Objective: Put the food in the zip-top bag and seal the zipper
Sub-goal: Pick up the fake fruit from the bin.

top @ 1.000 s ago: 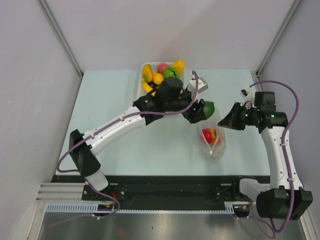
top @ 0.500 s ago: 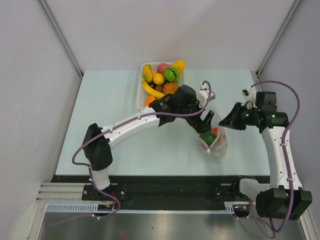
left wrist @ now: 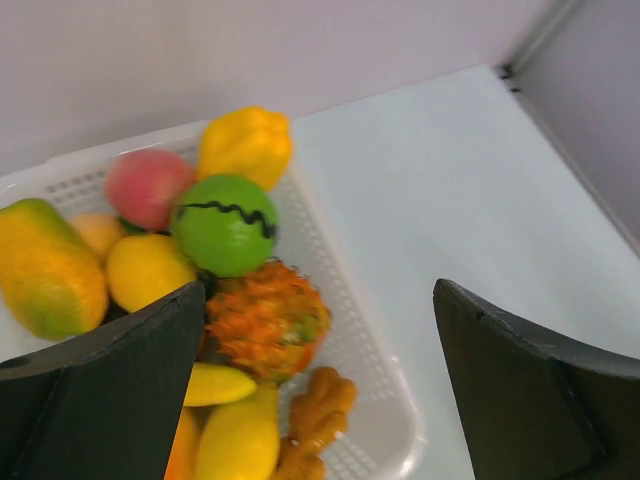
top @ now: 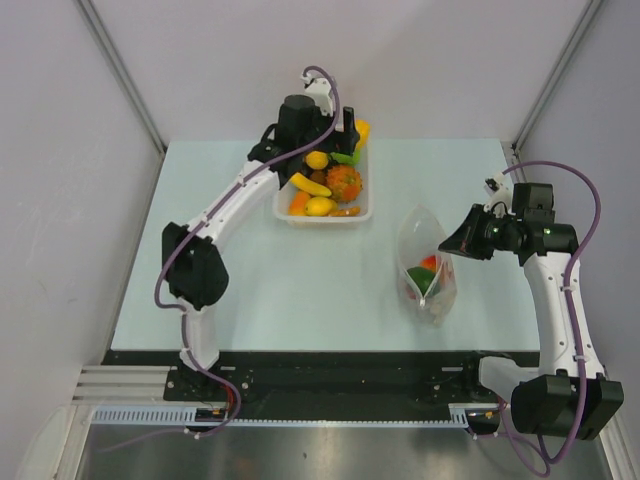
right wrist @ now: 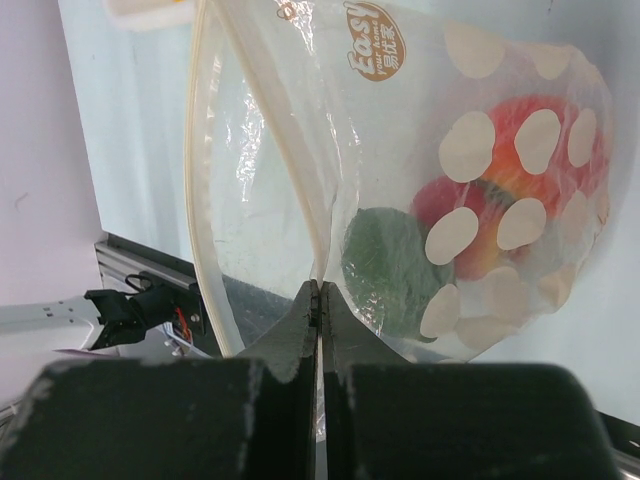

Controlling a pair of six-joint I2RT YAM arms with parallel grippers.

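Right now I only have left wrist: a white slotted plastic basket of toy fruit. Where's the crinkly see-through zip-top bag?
Observer: The crinkly see-through zip-top bag sits to the right of the white slotted plastic basket, apart from it.
Operator: Anything inside?
Observer: A dark green toy and a red-orange toy.
Operator: Sealed?
Observer: No. The thin pale zipper strip gapes open, with the right end effector shut on the bag's edge.

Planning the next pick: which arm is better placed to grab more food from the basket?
Left: the left gripper hovers open over the basket; the right gripper is shut on the zip-top bag.
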